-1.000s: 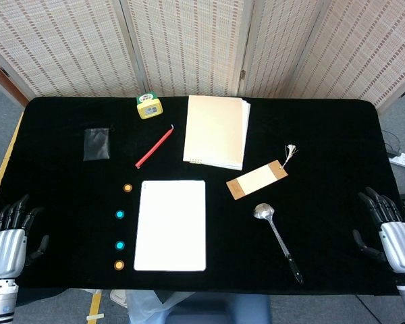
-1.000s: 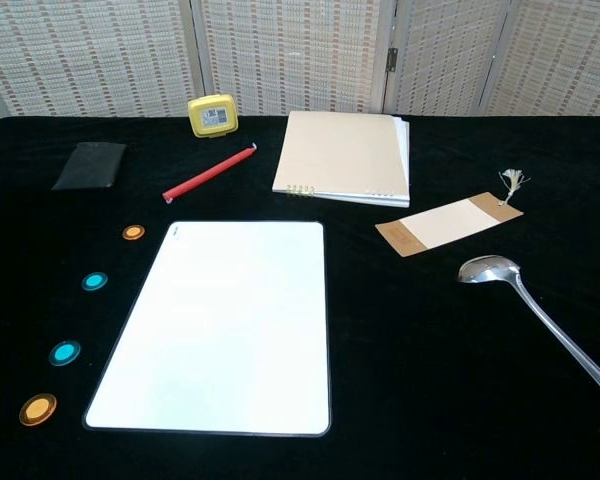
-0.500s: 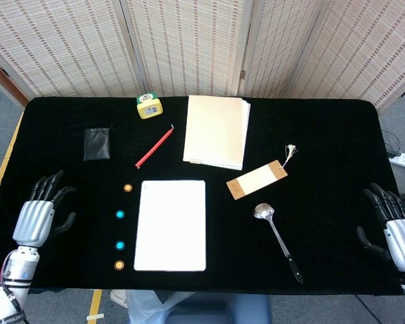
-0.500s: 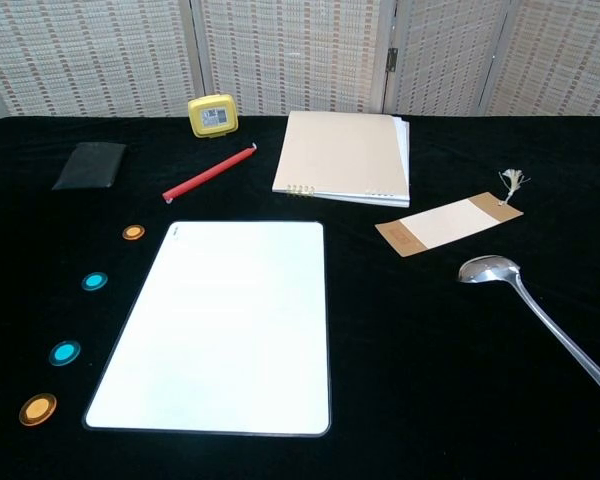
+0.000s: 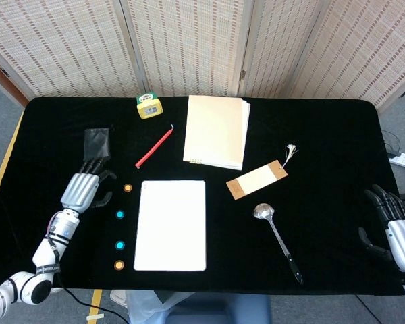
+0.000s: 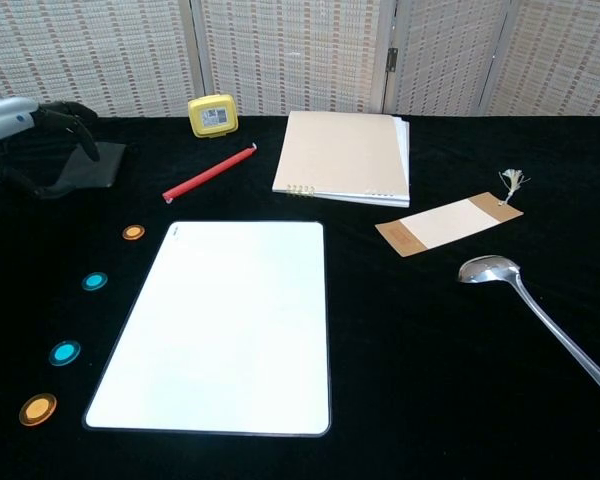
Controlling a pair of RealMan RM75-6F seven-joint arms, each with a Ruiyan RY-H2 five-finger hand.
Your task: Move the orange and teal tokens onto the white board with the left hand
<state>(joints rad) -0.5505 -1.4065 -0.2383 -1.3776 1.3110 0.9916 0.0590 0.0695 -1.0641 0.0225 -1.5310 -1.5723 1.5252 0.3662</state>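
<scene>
The white board (image 5: 170,225) (image 6: 220,322) lies flat on the black table. Left of it runs a column of tokens: an orange token (image 5: 127,188) (image 6: 133,232) at the far end, two teal tokens (image 5: 119,214) (image 5: 119,246) (image 6: 94,281) (image 6: 65,352) in the middle, and another orange token (image 5: 119,265) (image 6: 38,408) nearest me. My left hand (image 5: 84,186) (image 6: 35,125) hovers open just left of the far orange token, holding nothing. My right hand (image 5: 393,233) stays open at the table's right edge, out of the chest view.
A black pouch (image 5: 96,144) lies beyond my left hand. A red candle (image 5: 154,146), yellow box (image 5: 148,106), cream notebook (image 5: 216,131), tagged bookmark (image 5: 257,179) and metal ladle (image 5: 277,237) sit behind and right of the board.
My left hand has swung from the table's near-left corner forward and inward, to just left of the far orange token. The tokens and right hand have stayed put.
</scene>
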